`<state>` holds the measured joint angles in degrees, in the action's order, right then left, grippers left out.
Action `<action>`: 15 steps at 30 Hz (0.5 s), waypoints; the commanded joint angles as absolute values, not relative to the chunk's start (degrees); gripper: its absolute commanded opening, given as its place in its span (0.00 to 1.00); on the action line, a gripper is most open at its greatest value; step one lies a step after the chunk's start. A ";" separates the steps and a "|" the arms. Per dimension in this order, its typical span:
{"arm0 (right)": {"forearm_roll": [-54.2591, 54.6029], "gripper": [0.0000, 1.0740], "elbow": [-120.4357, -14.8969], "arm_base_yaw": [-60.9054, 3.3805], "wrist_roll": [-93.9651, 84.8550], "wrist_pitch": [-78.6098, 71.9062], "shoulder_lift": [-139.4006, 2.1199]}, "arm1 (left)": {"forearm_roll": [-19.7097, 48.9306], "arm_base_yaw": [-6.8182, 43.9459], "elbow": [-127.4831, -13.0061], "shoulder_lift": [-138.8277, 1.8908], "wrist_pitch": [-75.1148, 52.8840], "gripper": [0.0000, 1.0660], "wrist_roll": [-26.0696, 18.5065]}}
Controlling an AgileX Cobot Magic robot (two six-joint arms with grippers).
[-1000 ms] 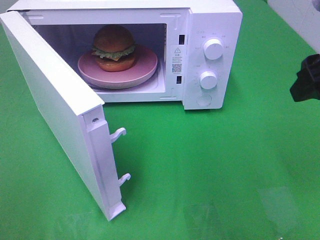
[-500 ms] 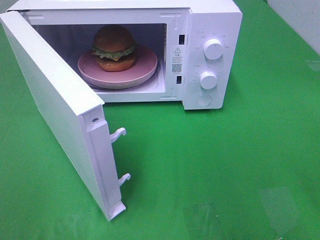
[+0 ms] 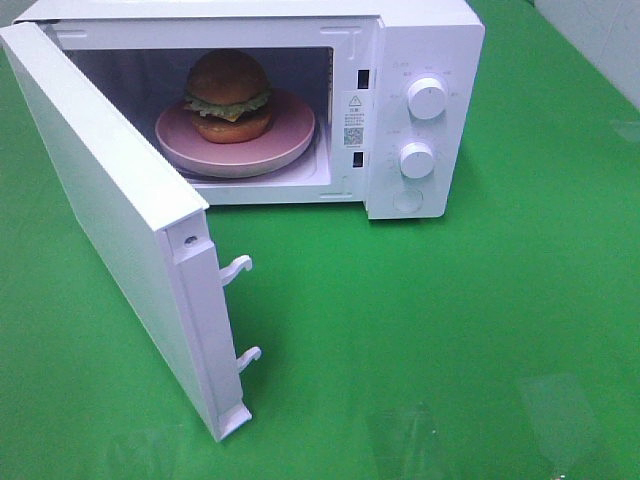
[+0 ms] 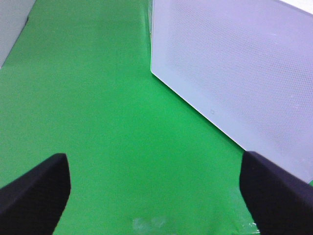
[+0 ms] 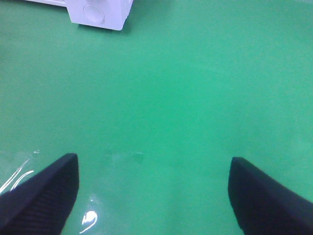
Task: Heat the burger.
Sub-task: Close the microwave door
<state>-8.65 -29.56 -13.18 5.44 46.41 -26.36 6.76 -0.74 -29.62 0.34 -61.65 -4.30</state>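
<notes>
The burger (image 3: 228,97) sits on a round pink plate (image 3: 290,135) inside the white microwave (image 3: 425,30), whose door (image 3: 110,215) stands swung wide open toward the front left. Neither arm shows in the exterior high view. In the left wrist view my left gripper (image 4: 154,193) is open with nothing between its dark fingers (image 4: 32,196), above the green cloth and beside the outer face of the door (image 4: 234,73). My right gripper (image 5: 151,196) is open and empty too, over bare green cloth, with the microwave's lower front corner (image 5: 100,12) far ahead.
Two white knobs (image 3: 427,98) and a round button (image 3: 407,201) are on the microwave's control panel. Door latch hooks (image 3: 240,267) stick out from the door's edge. Green cloth (image 3: 450,330) covers the table in front and to the right.
The right gripper, visible at the right edge of the exterior high view a second ago, has withdrawn out of that view. Microwave, door and burger have not moved.
</notes>
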 commanded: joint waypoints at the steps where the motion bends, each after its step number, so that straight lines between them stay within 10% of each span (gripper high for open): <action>1: -8.25 0.75 -28.76 -9.34 6.70 45.49 -20.17 | 7.16 -0.86 -29.56 1.20 -61.19 0.83 -4.30; 15: -7.33 0.71 -29.11 -2.69 6.88 54.03 -6.02 | 7.16 -0.86 -29.56 1.20 -61.19 0.83 -4.30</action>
